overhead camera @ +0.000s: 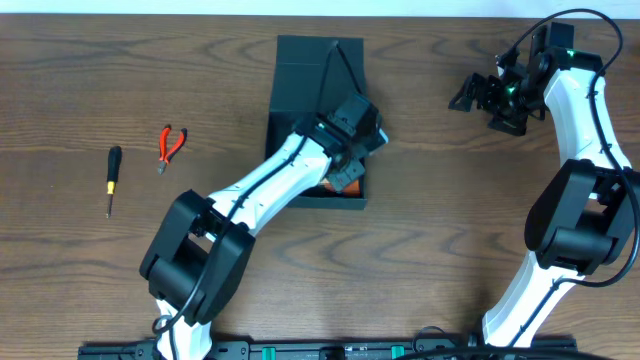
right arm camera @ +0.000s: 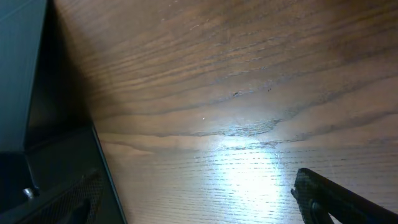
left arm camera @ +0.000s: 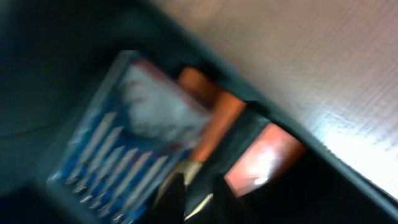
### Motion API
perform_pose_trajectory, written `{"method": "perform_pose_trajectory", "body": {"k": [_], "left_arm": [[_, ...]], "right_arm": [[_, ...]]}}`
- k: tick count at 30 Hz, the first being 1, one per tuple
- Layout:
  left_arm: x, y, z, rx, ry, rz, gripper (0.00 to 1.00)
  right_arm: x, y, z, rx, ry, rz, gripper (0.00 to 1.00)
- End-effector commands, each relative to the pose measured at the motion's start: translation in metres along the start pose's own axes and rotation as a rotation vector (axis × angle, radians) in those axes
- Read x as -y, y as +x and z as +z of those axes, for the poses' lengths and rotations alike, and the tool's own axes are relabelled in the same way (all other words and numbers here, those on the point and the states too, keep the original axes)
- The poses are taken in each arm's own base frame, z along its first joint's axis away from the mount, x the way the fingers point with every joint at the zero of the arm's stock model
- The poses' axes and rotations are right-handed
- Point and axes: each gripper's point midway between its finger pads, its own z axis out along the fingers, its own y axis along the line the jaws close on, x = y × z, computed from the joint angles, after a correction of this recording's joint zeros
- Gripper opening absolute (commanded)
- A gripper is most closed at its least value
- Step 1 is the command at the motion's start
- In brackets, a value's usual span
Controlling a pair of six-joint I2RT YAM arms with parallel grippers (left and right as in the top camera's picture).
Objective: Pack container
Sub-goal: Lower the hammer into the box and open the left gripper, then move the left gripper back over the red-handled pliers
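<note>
The dark teal container [overhead camera: 305, 75] sits at the table's middle with its flap lid raised at the back. My left gripper [overhead camera: 345, 178] is down inside it. The blurred left wrist view shows a blue case of bits [left arm camera: 118, 143], an orange handle [left arm camera: 214, 124] and a red item [left arm camera: 261, 158] lying in the container, with the left gripper [left arm camera: 189, 199] low over them. Its dark fingers stand close together, and the blur hides whether anything is between them. My right gripper [overhead camera: 480, 95] hovers open over bare wood at the far right, holding nothing [right arm camera: 199, 211].
A black-and-yellow screwdriver [overhead camera: 113, 178] and red-handled pliers [overhead camera: 171, 146] lie on the wooden table to the left of the container. In the right wrist view, a dark teal wall [right arm camera: 18, 74] stands at the left edge.
</note>
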Motion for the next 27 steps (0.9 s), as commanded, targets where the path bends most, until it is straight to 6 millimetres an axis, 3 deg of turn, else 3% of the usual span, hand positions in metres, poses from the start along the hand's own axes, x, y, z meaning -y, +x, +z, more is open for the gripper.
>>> {"method": "perform_pose_trajectory", "body": {"k": [1,7,11,14,17,20,23,27], "left_arm": [[-0.035,-0.021,-0.050,0.077,-0.108,-0.069,0.37],[-0.055,-0.008,-0.136,0.105,-0.174,-0.104,0.47],[-0.095,0.029,-0.185,0.098,-0.317,-0.304,0.54],[-0.127,0.072,-0.201,0.052,-0.355,-0.506,0.65],[-0.155,0.117,-0.196,-0.042,-0.341,-0.630,0.80],[-0.172,0.154,-0.172,-0.150,-0.241,-0.671,0.89],[-0.183,0.187,-0.141,-0.271,-0.160,-0.688,0.90],[-0.200,0.214,-0.098,-0.366,-0.109,-0.716,0.90]], "right_arm": [[-0.002,0.002,0.006,-0.016,0.000,0.006,0.99],[-0.002,0.002,0.006,-0.016,0.000,0.006,0.99],[-0.002,0.002,0.006,-0.014,0.000,0.006,0.99],[-0.002,0.001,0.006,-0.011,-0.001,0.004,0.99],[-0.002,0.001,0.006,-0.011,0.000,0.004,0.99],[-0.003,-0.001,0.006,-0.002,-0.002,0.001,0.99],[-0.003,-0.004,0.006,0.010,-0.004,-0.004,0.99],[-0.003,-0.004,0.006,0.012,-0.004,-0.005,0.99]]}}
